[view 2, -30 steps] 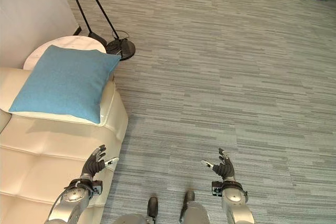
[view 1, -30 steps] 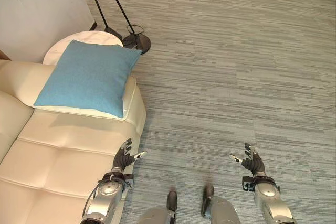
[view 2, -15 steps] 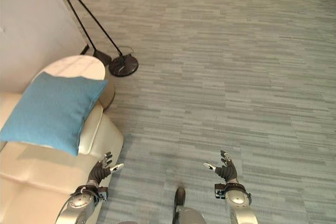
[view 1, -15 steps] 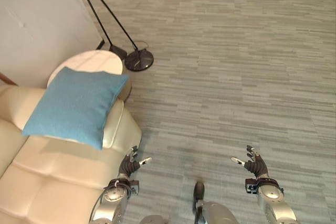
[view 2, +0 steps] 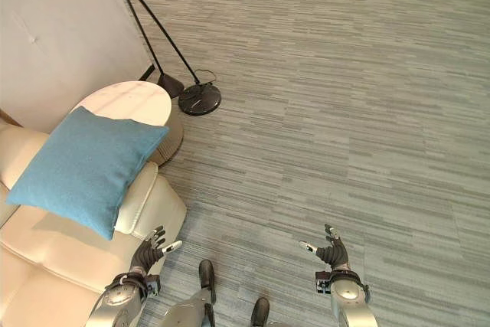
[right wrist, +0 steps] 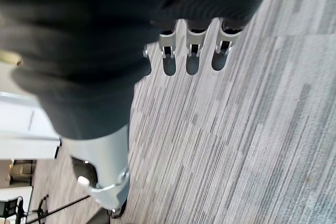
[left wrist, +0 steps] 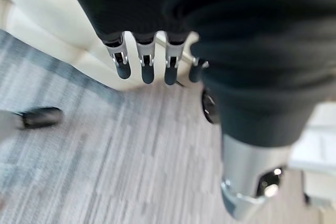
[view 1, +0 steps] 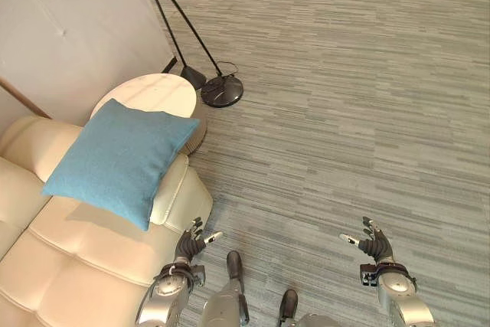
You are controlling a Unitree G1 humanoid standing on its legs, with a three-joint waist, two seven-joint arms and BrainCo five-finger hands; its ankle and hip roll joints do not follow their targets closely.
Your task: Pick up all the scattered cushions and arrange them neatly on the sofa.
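The left hand [view 1: 190, 244] is held with relaxed, spread fingers and nothing in it, just beside the front corner of the cream sofa [view 1: 69, 266]. The right hand [view 1: 373, 244] is likewise held wide and empty over the grey carpet [view 1: 360, 97]. A blue cushion [view 1: 119, 160] is seen lying tilted on the sofa's armrest, partly overlapping a round white side table [view 1: 157, 95], with a floor lamp's black base [view 1: 222, 90] nearby.

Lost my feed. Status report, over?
Left hand and right hand open, empty. Blue cushion lying on cream sofa armrest. Floor lamp beside round side table.
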